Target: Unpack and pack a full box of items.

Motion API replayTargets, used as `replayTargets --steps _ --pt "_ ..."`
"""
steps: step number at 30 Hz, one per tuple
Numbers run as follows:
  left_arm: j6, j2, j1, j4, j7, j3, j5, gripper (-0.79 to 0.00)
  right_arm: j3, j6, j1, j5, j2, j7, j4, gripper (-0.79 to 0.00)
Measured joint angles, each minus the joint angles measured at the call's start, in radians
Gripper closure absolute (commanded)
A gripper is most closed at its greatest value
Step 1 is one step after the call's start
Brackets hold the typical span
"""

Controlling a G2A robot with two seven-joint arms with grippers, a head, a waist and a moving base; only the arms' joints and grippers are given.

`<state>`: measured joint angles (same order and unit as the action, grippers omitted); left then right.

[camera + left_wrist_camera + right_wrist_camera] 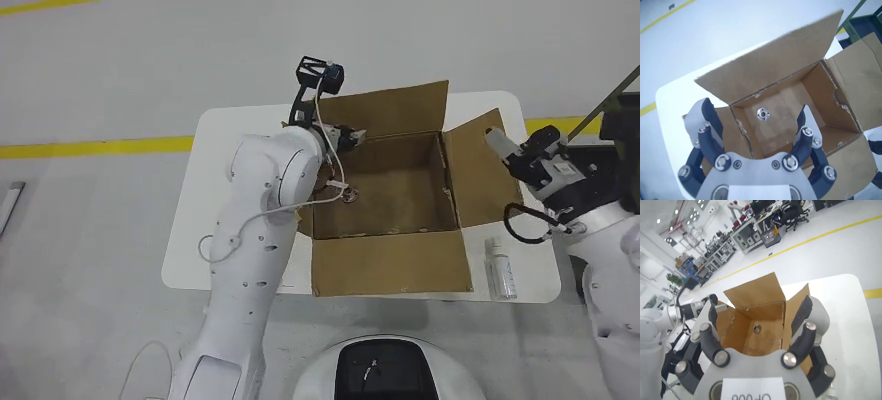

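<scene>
An open cardboard box [390,262] stands in the middle of the white table [225,180], flaps folded outward. On its floor, near the left wall, lies a small round metal flange [348,197], also visible as the flange [762,114] in the left wrist view and the flange [756,329] in the right wrist view. My left gripper [350,133] hovers over the box's far left corner, open and holding nothing [755,106]. My right gripper [497,140] hangs above the right flap, open and holding nothing [760,303], facing across the box [753,291].
A small clear bottle [501,270] lies on the table right of the box, near the front edge. The left arm [687,310] shows left of the box in the right wrist view. A dark green rack [863,26] stands off the table's far right.
</scene>
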<state>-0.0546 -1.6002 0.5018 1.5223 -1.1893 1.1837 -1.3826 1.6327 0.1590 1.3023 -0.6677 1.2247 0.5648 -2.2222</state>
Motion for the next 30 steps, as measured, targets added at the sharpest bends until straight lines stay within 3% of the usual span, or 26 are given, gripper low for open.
replayTargets --steps 2,4,5,8,16,30 --pt "0.006 0.005 0.001 0.033 0.000 0.020 -0.026 -0.785 -0.058 -0.014 -0.026 -0.053 -0.002 0.035 0.023 -0.776" --pt "0.010 0.010 0.004 0.060 -0.005 0.038 -0.060 -0.785 -0.118 -0.023 -0.054 -0.096 -0.002 0.071 0.054 -0.388" --pt "0.012 0.013 0.006 0.069 -0.009 0.045 -0.079 -0.785 -0.144 -0.026 -0.067 -0.119 -0.002 0.086 0.069 -0.329" --pt "0.030 0.020 0.021 0.088 -0.020 0.074 -0.132 -0.785 -0.229 -0.026 -0.111 -0.187 -0.001 0.130 0.128 -0.018" --pt "0.112 0.036 0.081 0.094 -0.073 0.141 -0.278 -0.785 -0.424 0.018 -0.221 -0.307 0.017 0.191 0.299 0.000" --pt "0.152 0.039 0.111 0.088 -0.081 0.158 -0.327 -0.785 -0.438 0.013 -0.223 -0.319 0.018 0.183 0.312 0.000"
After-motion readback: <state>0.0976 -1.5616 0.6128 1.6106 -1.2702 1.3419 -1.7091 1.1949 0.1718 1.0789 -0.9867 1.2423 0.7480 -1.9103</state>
